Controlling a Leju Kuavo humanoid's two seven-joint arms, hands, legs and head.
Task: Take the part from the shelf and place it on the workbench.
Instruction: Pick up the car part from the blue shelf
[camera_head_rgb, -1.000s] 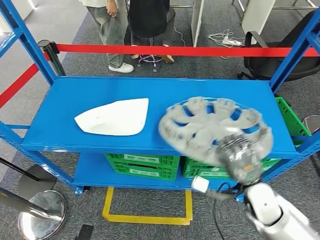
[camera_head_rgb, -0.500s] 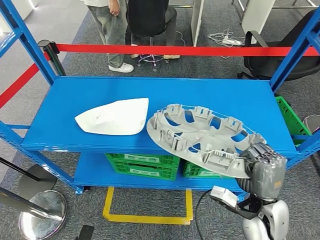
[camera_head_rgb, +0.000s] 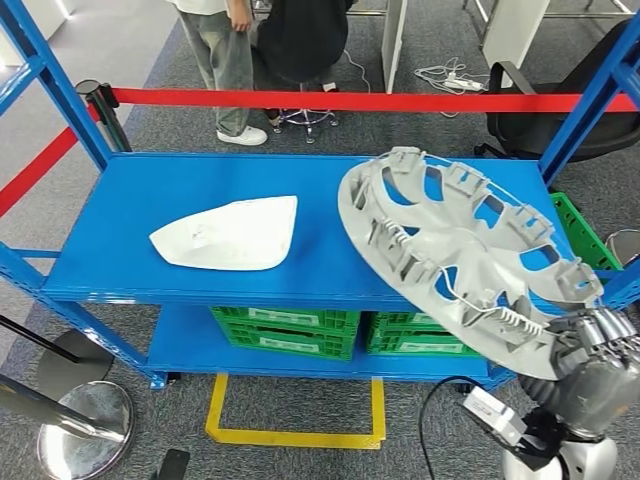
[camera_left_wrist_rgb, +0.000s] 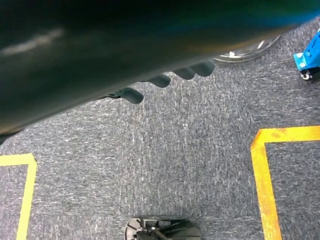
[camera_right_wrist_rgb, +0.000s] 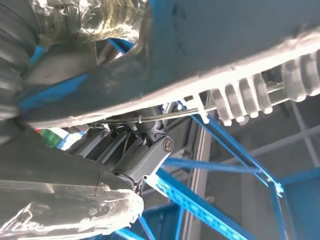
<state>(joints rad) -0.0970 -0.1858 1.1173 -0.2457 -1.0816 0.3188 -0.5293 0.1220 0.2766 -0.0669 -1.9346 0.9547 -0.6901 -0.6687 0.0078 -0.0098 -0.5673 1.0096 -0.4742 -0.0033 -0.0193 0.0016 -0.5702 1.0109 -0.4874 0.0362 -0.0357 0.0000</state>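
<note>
Above the shelf (camera_head_rgb: 226, 280), the right robot hand (camera_head_rgb: 596, 365) grips the tilted hubcap's (camera_head_rgb: 453, 250) near rim.

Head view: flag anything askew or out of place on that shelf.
The grey hubcap is steeply tilted, inner side up, held at its lower rim by the right hand and overhanging the shelf's front edge. That fits a pick-up. The white part lies flat; nothing else stands out.
</note>
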